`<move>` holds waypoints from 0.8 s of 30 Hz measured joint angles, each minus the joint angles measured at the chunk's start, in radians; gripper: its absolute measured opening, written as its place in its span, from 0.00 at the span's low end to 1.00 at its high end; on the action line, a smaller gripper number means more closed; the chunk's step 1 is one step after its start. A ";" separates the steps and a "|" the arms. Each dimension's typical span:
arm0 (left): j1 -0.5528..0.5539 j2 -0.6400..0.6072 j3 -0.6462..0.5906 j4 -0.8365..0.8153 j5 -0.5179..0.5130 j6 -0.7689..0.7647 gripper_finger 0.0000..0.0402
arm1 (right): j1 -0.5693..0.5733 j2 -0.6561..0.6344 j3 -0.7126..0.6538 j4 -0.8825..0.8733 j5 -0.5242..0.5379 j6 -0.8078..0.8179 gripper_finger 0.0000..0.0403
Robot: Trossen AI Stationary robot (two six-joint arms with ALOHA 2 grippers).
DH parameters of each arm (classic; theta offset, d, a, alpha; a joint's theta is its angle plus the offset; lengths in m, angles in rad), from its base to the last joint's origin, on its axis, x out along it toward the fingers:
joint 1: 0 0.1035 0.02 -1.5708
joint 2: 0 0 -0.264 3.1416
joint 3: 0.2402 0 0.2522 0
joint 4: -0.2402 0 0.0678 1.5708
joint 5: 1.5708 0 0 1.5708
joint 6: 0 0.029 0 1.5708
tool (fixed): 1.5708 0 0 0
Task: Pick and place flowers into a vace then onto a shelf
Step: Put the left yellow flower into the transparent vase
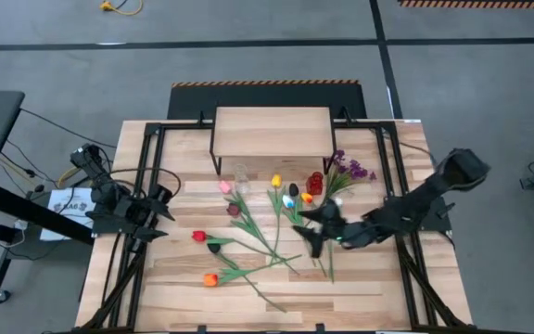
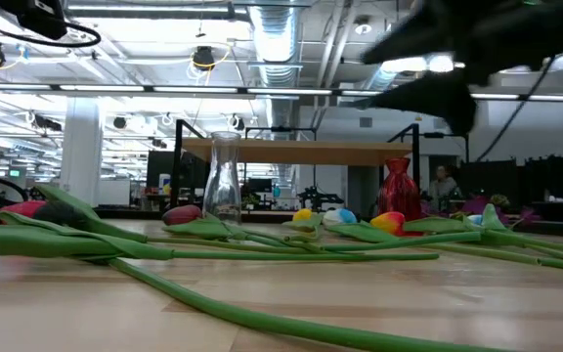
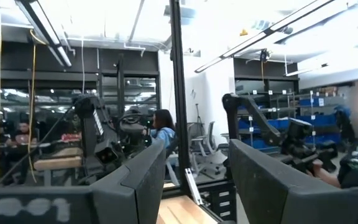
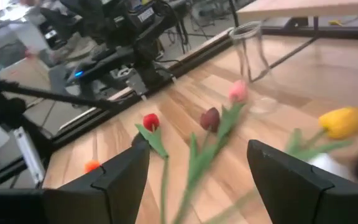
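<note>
Several long-stemmed tulips (image 1: 267,232) lie flat on the wood table, among them a red head (image 4: 150,121), a dark head (image 4: 210,118), a pink head (image 4: 238,91) and a yellow head (image 4: 340,121). Purple sprigs (image 1: 349,170) lie at the far right. A clear glass vase (image 1: 242,174) stands upright in front of the shelf (image 1: 272,130), a light board on black legs at the far edge. My right gripper (image 1: 306,230) hovers open above the stems right of centre and holds nothing. My left gripper (image 1: 160,215) waits open at the table's left edge, tipped upward.
A red vase (image 1: 315,182) stands near the shelf's right leg, with small coloured heads beside it. Black frame rails (image 1: 151,186) run along both table sides. An orange tulip (image 1: 210,279) lies near the front edge. People sit in the room beyond (image 3: 162,127).
</note>
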 joint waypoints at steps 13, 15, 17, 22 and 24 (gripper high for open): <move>0.000 0.000 0.000 -0.024 0.002 -0.133 0.42 | -0.090 0.383 0.458 -0.322 -0.058 0.231 0.66; 0.000 0.000 0.000 -0.040 0.014 -0.147 0.42 | -0.097 0.423 0.514 -0.408 -0.057 0.292 0.66; 0.000 0.000 0.000 -0.057 0.024 -0.163 0.42 | -0.105 0.458 0.565 -0.491 -0.057 0.352 0.66; 0.000 0.000 0.000 -0.095 0.058 -0.202 0.42 | -0.121 0.521 0.678 -0.708 -0.058 0.504 0.66; 0.000 0.000 0.000 -0.105 0.069 -0.211 0.42 | -0.124 0.520 0.709 -0.791 -0.062 0.559 0.66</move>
